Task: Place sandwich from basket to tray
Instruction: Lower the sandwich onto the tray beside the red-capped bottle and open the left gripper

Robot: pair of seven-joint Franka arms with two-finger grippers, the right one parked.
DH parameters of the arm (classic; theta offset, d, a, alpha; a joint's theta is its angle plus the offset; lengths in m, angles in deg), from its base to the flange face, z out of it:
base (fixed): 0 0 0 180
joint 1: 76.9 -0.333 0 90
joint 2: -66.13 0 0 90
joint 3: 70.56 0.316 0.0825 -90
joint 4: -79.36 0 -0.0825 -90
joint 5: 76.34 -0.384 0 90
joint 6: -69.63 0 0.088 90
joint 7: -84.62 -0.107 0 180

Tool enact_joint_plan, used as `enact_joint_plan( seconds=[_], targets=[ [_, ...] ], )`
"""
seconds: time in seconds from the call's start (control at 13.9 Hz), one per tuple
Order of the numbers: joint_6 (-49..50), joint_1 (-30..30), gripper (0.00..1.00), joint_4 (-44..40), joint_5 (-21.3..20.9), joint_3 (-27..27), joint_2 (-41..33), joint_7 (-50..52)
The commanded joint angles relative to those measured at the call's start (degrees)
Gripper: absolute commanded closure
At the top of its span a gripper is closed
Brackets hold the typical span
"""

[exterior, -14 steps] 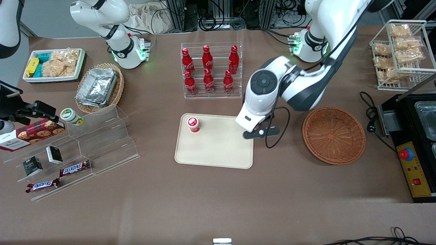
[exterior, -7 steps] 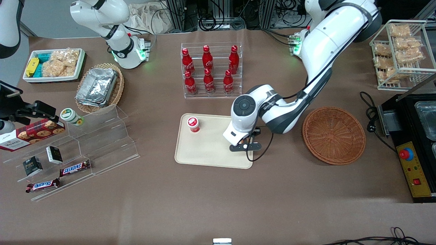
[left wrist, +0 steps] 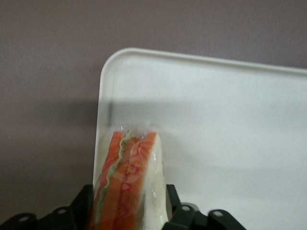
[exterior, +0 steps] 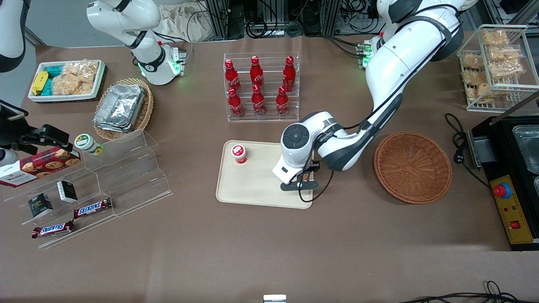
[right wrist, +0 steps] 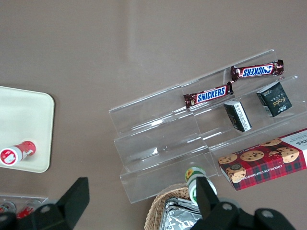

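The claw [exterior: 301, 182] hangs low over the corner of the tray [exterior: 252, 189] that lies nearest the front camera and toward the working arm's end of the bench [exterior: 269, 252]. In the wrist view it is opening around the sandwich [left wrist: 128, 182], one finger by each bread face, the orange-red filling edge showing between them and the tip of the wedge over the rounded corner of the tray [left wrist: 216, 96]. The basket [exterior: 412, 167] sits toward the working arm's edge of the bench, well apart from the tray, with nothing in it. So the carry looks done and the sandwich is over its goal; whether it already touches the tray surface I cannot tell. What is left, as I judge it, is to finish opening and lift clear. A small red-capped bottle [exterior: 239, 154] stands on the tray nearer the parked arm, apart from the claw.
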State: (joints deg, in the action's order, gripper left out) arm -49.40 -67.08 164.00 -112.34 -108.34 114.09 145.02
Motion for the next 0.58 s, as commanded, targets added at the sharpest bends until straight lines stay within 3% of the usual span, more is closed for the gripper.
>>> enact_joint_plan(
  seconds=[0.0, 0.14, 0.5],
  targets=[
    [1.86, 0.47, 0.0, -4.03, -0.23, 0.78, -2.41, 4.1],
    [5.02, -1.47, 0.0, -4.13, 0.56, 0.6, -7.24, 5.51],
    [12.92, -7.17, 0.0, -3.6, 8.82, 0.43, -19.02, 6.14]
  ],
)
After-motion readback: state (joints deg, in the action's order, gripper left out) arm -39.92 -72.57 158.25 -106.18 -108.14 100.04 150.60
